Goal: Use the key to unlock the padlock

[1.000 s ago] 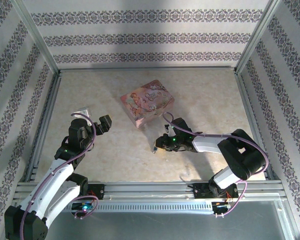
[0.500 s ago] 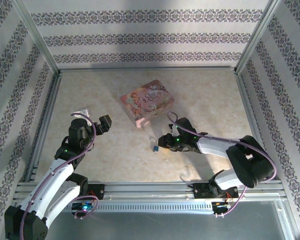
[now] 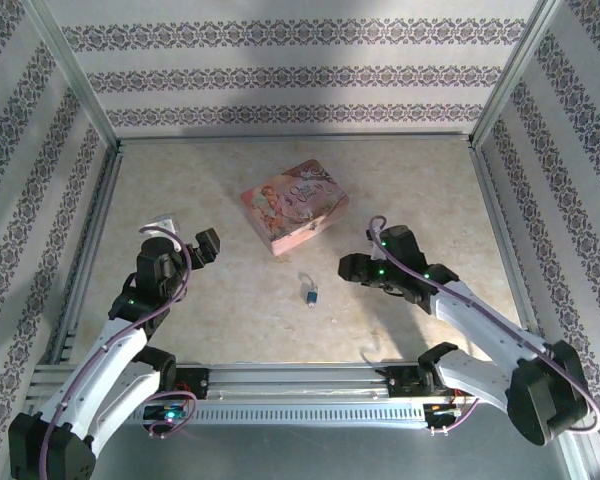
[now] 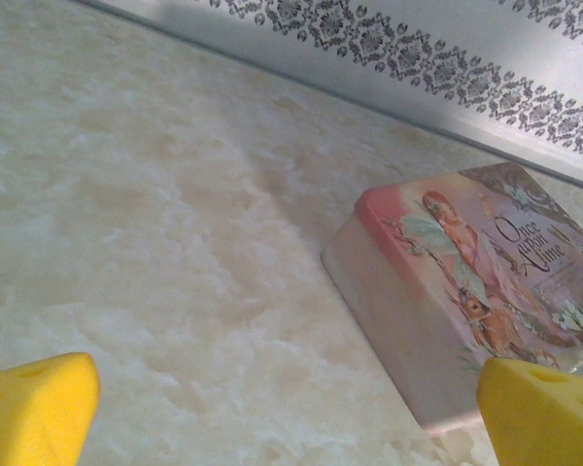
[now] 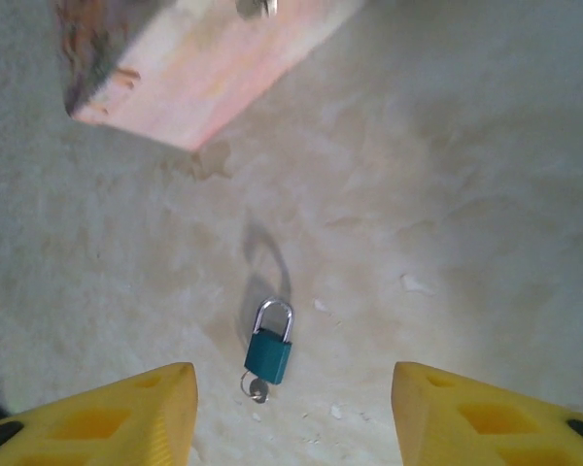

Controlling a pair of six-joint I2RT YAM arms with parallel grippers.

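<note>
The padlock point(image 5: 270, 353), small with a blue body and a silvery shackle, lies flat on the pale table, and both shackle legs meet the body. The key point(image 5: 257, 390) sticks out of its underside, a small metal head with a ring. In the top view the padlock point(image 3: 309, 291) lies alone near the table's middle. My right gripper point(image 5: 291, 427) hovers open just short of it, its yellow fingers point(image 5: 102, 417) wide apart and touching nothing. Seen from above, the right gripper point(image 3: 345, 268) is to the right of the padlock. My left gripper point(image 4: 290, 417) is open and holds nothing, and from above it point(image 3: 187, 238) sits far left.
A pink illustrated tin box point(image 3: 295, 205) stands behind the padlock; its near wall is at the top of the right wrist view point(image 5: 194, 58), and the left wrist view faces the same box point(image 4: 466, 282). Metal rails point(image 3: 300, 378) and patterned walls enclose the table.
My right gripper has opened, let go of the padlock and key, and pulled back to the right. The padlock stays on the table. The left arm has not moved.
</note>
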